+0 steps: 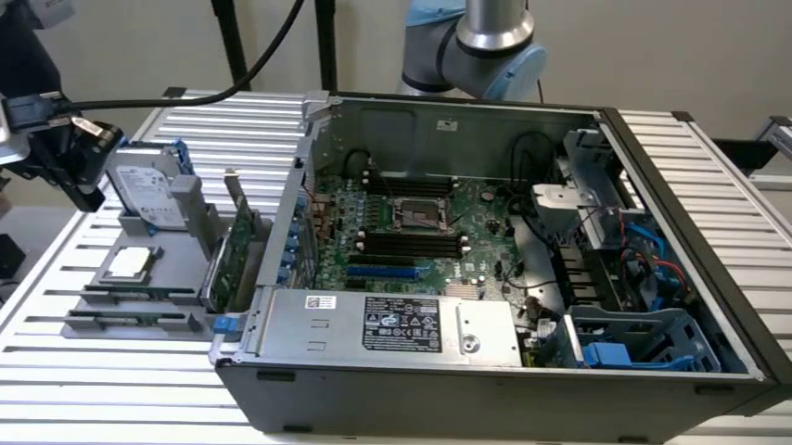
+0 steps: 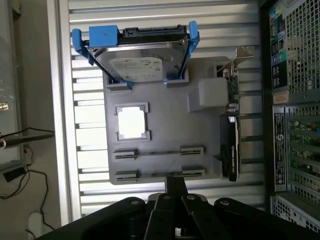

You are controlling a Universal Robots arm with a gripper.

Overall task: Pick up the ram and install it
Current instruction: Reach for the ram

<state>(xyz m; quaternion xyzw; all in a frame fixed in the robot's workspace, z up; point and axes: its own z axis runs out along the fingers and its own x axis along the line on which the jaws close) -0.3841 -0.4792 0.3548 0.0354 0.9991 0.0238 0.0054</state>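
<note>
- gripper [image 1: 72,165] [image 2: 175,189]: dark, hanging above the tabletop [image 1: 111,394] at about 10 o'clock from the grey fixture tray [image 1: 87,278] in the exterior view. Closed. In the wrist view it is above the tray edge, near the ram holders.
- hard drive [image 1: 143,190] [image 2: 136,67]: silver with blue rails, standing on edge at the tray's 12 o'clock end.
- processor chip [image 1: 130,264] [image 2: 132,122]: pale square lying flat in a recess mid-tray.
- ram [image 1: 128,320] [image 2: 159,174]: thin green stick lying on edge in the holder at the tray's 6 o'clock edge, not in the machine. A parallel holder just beside it carries another thin strip (can't tell what).
- expansion card [image 1: 236,255] [image 2: 229,150]: green, upright along the tray's 3 o'clock side, just beside the case wall.
- computer case [image 1: 495,399] [image 2: 295,100]: open, lying on its side at 3 o'clock from the tray.
- motherboard [image 1: 477,209]: with black memory slots [image 1: 409,244] below the socket.
- robot arm [image 1: 489,46]: behind the case at 12 o'clock.
</note>
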